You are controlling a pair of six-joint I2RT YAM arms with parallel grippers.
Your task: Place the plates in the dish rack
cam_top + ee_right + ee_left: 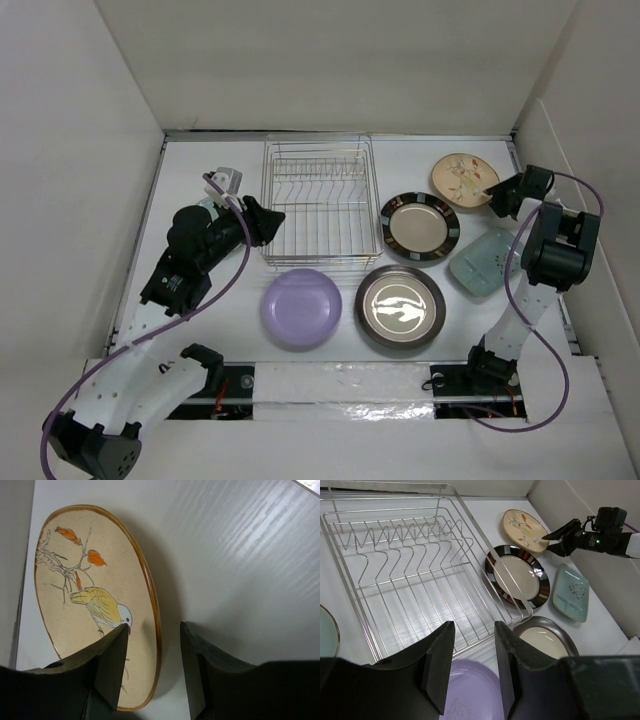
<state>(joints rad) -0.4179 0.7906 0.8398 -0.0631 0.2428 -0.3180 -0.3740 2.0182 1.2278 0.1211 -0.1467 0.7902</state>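
Looking down from above, I find the dish rack (318, 145) at the middle of the far edge of the desk (400, 160). Six plates lie flat around it. The lavender plate (301, 307) and silver plate (400, 306) are toward the near edge, the dark-rimmed cream plate (420, 226) just right of the rack, the mint plate (484, 263) by the right edge, and the tan plate (465, 179) near the far right corner. My left gripper (268, 222) hangs at the rack's left side; my right gripper (497, 196) sits at the tan plate's right rim.

From my left wrist, the left gripper (474, 665) stands parted, holding nothing, above the rack's (420, 570) near rim and the lavender plate (470, 695). A pale green plate (326, 630) peeks in left of the rack.

From my right wrist, the right gripper (155, 645) is spread — one finger over the tan plate (90, 580), the other over bare desk, the rim between them. Whether they touch it I cannot tell.
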